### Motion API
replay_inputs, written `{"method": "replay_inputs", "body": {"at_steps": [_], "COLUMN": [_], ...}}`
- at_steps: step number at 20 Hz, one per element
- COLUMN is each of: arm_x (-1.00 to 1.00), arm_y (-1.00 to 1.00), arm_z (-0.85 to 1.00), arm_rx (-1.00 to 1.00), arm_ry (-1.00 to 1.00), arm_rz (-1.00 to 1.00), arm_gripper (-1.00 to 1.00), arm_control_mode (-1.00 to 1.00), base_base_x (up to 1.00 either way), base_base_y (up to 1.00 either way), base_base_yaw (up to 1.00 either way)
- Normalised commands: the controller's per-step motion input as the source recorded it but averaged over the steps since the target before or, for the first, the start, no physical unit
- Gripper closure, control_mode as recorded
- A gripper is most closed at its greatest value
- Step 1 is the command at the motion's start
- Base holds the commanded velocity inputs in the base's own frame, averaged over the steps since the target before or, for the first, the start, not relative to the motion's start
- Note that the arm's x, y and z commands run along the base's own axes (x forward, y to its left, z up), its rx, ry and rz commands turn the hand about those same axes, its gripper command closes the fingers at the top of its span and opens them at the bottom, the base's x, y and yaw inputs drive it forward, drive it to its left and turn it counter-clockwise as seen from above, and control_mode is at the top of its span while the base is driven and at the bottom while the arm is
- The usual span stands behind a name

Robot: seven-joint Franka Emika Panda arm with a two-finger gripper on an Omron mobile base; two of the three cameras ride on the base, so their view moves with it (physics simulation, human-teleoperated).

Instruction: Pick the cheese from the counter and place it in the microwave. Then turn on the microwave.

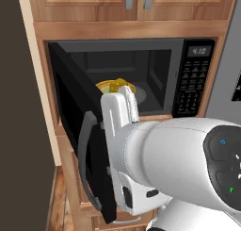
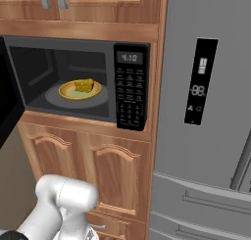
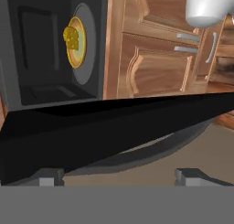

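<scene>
base views flanking the open microwave (image 2: 78, 77), hand view rolled, close behind its door (image 3: 114, 127)

Microwave (image 2: 130, 87) black, dark interior, grey turntable, keypad with pale lettering and a greyish display at upper right of the box. Its open door (image 1: 75, 131) black with a dark grey handle (image 1: 87, 164). Cheese (image 2: 84, 85) yellow-orange, speckled with small holes, on a yellow-rimmed plate (image 2: 66, 92) with greenish centre. Cabinets (image 2: 98, 170) reddish-brown wood grain. Fridge (image 2: 206, 136) flat grey with a black panel, right of frame.
</scene>
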Motion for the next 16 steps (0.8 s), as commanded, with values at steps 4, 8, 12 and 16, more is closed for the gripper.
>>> {"method": "replay_inputs", "body": {"at_steps": [4,8,12,16], "arm_x": [0.0,-0.33,-0.35,0.09], "arm_y": [0.08,0.13,0.22,0.22], "arm_z": [0.0,0.0,0.0,0.0], "arm_rx": [0.0,0.0,0.0,0.0], "arm_ry": [0.0,0.0,0.0,0.04], "arm_rz": [-0.09,-0.04,0.0,-0.05], "arm_gripper": [-1.0,-1.0,-1.0,-1.0], "arm_control_mode": [-1.0,-1.0,-1.0,-1.0], "base_base_x": [0.0,0.0,0.0,0.0], "base_base_y": [0.0,0.0,0.0,0.0], "base_base_yaw": [0.0,0.0,0.0,0.0]}}
